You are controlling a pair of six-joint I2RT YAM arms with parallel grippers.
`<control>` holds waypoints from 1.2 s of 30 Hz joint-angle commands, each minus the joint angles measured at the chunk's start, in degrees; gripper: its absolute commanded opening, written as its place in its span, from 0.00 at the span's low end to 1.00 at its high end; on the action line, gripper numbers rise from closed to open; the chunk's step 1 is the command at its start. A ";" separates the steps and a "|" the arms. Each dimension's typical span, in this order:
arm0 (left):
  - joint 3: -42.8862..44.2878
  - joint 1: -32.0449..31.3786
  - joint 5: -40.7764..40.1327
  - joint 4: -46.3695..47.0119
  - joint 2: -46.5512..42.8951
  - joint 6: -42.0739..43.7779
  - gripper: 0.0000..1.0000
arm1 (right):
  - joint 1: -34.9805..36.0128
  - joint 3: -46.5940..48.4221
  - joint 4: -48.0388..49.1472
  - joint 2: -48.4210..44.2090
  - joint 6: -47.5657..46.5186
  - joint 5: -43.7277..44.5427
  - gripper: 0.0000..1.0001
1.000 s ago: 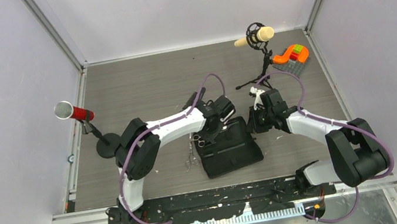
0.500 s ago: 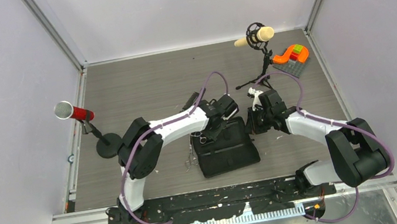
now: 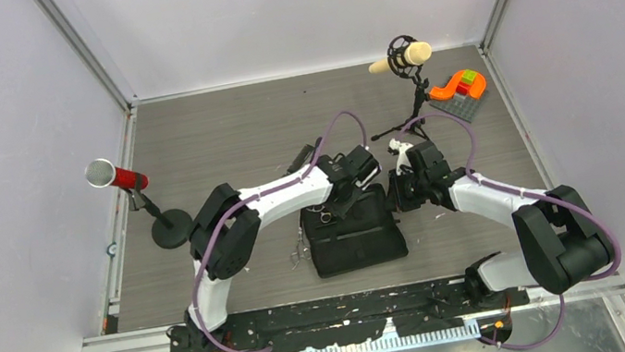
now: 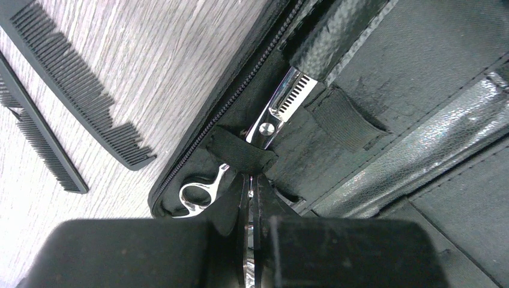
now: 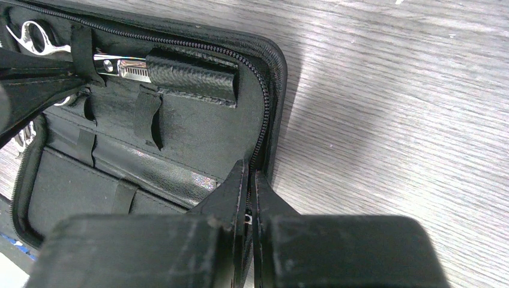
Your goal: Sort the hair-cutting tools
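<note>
1. Left gripper (image 4: 251, 191) first: fingers pressed tight together with a scissors handle between them. The tips are down on the case lining, right at the elastic strap (image 4: 240, 153) that crosses the scissors (image 4: 271, 114).
2. Those scissors lie inside the open case (image 4: 420, 84), along its zippered edge. The toothed blade is tucked under a textured pocket and a finger ring pokes out below the strap.
3. Right gripper (image 5: 249, 180): fingers together as well, tips sitting on the case's zippered rim near its upper right corner. Whether they pinch the rim itself, I can't tell.
4. Left arm (image 3: 279, 195) stretches out low from its base, elbow bent, wrist over the case's upper left part. Right arm (image 3: 489, 196) folds in from the right, its wrist at the case's upper right corner.
5. Against a second ago, the left wrist has slid a touch right and further over the case. The case has swung squarer to the near table edge and crept left, while the right gripper has barely moved.
6. Second scissors (image 3: 300, 253) lie on the table (image 3: 218, 134) at the case's left edge, more hidden by it than before.
7. Two combs (image 4: 78, 84) lie side by side on the wood, just outside the case's zippered edge and not touching it.
</note>
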 commanded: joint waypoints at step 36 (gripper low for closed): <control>-22.51 4.21 -1.00 2.03 -25.76 -16.33 0.66 | 0.82 3.80 -3.27 -5.74 -0.06 10.93 0.10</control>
